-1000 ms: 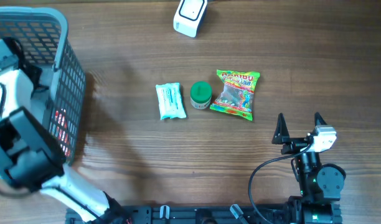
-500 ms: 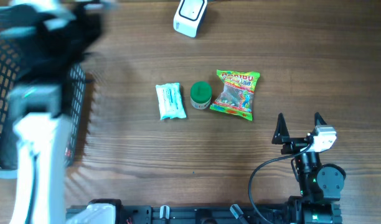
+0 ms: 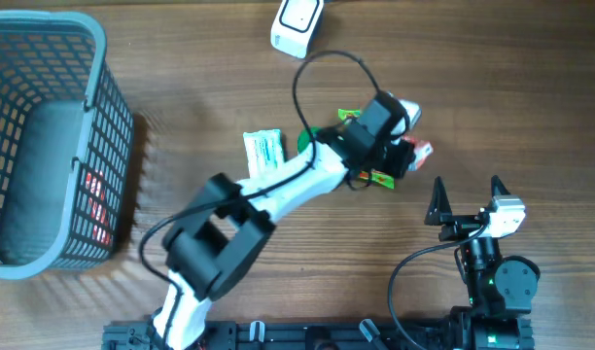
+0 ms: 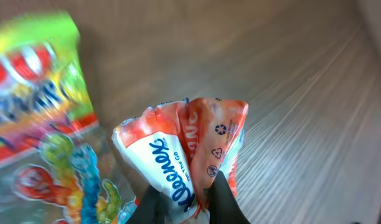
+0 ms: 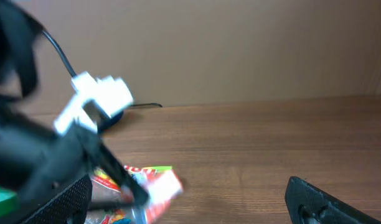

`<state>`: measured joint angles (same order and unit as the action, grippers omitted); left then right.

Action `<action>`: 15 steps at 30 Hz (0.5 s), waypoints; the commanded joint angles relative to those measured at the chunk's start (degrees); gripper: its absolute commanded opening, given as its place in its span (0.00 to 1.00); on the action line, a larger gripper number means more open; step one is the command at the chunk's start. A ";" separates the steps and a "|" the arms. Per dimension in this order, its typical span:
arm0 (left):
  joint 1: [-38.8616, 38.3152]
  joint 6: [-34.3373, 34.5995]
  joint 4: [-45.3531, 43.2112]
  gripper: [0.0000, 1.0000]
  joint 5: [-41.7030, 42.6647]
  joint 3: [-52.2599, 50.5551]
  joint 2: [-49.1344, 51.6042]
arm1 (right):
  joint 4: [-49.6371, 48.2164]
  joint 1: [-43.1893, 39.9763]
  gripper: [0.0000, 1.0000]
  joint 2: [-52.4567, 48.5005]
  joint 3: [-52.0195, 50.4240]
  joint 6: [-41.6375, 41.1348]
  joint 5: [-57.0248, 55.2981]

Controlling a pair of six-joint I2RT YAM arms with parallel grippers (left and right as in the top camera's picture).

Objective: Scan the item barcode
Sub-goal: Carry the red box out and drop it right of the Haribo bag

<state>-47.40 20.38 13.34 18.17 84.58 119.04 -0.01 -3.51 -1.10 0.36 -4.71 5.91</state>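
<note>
Jaws of the left gripper (image 3: 410, 154) are pinched nearly together on the bottom edge of a small orange-and-white tissue packet (image 4: 184, 149), which stands up from between the two dark fingers (image 4: 225, 199) in the left wrist view; blue script lettering runs along its white face and small recycling marks show on the orange side, but no barcode can be made out. From overhead, the left arm reaches diagonally across the wooden table (image 3: 210, 97) and holds the packet in the air to the right of the table's middle, above the right edge of a bright green gummy-candy bag (image 3: 351, 117) that lies flat on the wood. The arm hides most of that bag and nearly all of a green-lidded jar (image 3: 305, 141) just to its left. A white-and-teal packet (image 3: 263, 156) lies beside the jar, partly covered by the arm. A white handheld scanner (image 3: 297, 24) rests at the far edge of the table, well apart from the held packet. A grey mesh basket (image 3: 93, 58) stands at the far left with something red (image 3: 95, 199) showing through its side wall. The right gripper (image 3: 468, 197) sits near the front right of the table with its fingers spread wide, nothing between them, close to the held packet but not touching it.
</note>
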 commanded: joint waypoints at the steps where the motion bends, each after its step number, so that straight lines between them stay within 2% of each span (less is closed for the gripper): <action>1: -1.01 -1.79 -0.04 0.31 -1.18 -0.15 1.75 | -0.26 0.13 1.00 0.31 -0.07 0.07 -0.35; 3: -0.72 -2.01 -0.94 0.73 -2.56 -0.13 1.57 | -0.26 0.13 1.00 0.31 -0.07 0.04 -0.35; 4: -0.17 -2.03 -1.44 0.86 -2.67 -0.07 1.14 | -0.26 0.13 1.00 0.31 -0.07 0.07 -0.35; 6: 1.18 -2.01 -1.11 1.00 -2.62 1.05 -0.37 | -0.26 0.13 1.00 0.31 -0.07 0.04 -0.35; 10: 5.88 -5.70 1.79 1.00 -3.43 7.28 -9.14 | -0.26 0.13 1.00 0.31 -0.07 0.07 -0.35; 15: 17.70 -6.49 4.48 1.00 -16.65 12.39 -22.86 | -0.26 0.13 1.00 0.31 -0.07 0.07 -0.35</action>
<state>-36.32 15.92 16.12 10.83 94.21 104.88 -0.01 -3.51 -1.10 0.36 -4.71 5.91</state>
